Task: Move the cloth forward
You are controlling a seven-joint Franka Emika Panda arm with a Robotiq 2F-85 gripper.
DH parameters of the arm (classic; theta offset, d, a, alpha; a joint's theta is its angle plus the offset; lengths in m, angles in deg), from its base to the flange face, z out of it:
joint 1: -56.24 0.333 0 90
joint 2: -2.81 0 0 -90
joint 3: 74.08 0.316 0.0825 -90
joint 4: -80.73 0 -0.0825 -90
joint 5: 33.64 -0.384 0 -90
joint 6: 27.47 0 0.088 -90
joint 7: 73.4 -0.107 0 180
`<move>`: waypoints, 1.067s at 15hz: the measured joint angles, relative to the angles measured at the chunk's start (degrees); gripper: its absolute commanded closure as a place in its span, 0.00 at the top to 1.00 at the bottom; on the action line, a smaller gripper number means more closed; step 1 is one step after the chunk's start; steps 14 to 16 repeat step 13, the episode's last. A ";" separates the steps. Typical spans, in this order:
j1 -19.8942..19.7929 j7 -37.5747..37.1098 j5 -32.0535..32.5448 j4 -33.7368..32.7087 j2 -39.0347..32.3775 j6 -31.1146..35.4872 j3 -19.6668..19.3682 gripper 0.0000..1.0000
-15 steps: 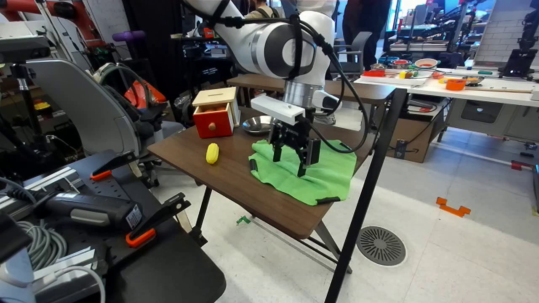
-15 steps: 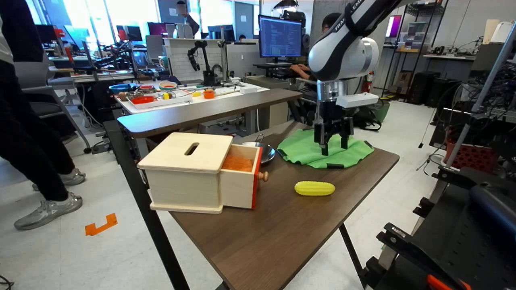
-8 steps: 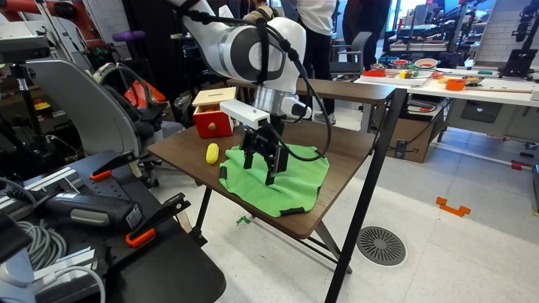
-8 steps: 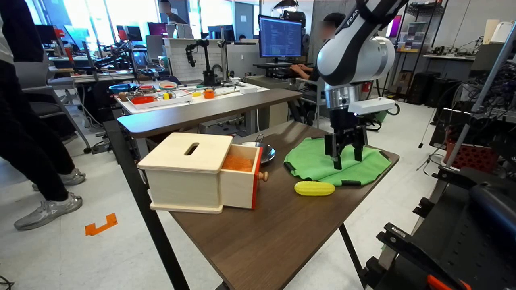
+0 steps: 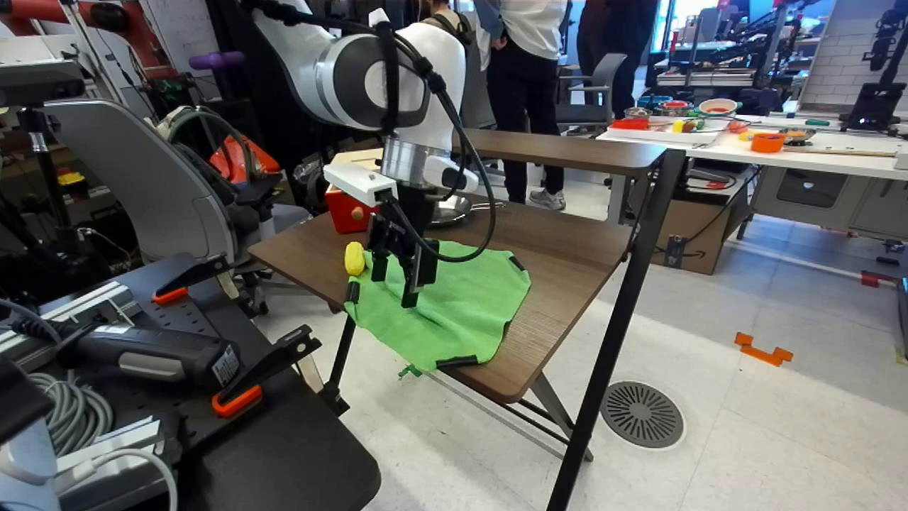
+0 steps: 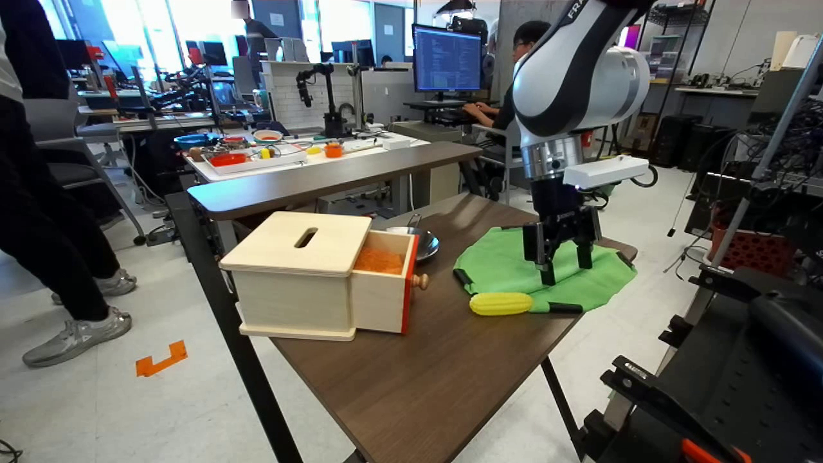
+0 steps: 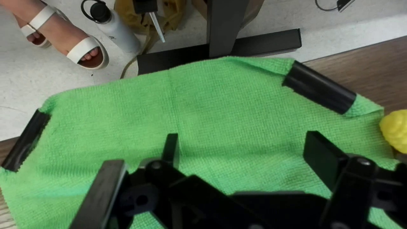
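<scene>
Wrist view: cloth (image 7: 222, 105) slid past table (image 7: 375, 70) edge at 12 o'clock, reaching corn (image 7: 396, 130) at 3. My jaws spread; likely forward enough.

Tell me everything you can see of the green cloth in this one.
The cloth is a bright green, soft-looking, textured fabric sheet with an irregular outline. Black bands, perhaps tape, wrap folded parts of its border. It lies spread on the brown table, mostly flat with shallow creases, and one side runs out past the table's edge. The gripper stands over it, jaws open, apparently pressing down on it; the yellow corn appears to touch its border.
</scene>
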 measured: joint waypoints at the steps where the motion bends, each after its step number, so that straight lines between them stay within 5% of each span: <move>1: 0.18 -0.58 0.12 0.80 0.80 0.35 -0.25 1.00; 6: 0.43 -3.50 1.30 5.34 7.87 3.86 -2.06 1.00; 13: 1.64 -6.55 2.89 21.23 29.38 12.33 -2.09 1.00; 16: 1.64 -6.55 2.89 21.23 29.38 12.33 -2.09 1.00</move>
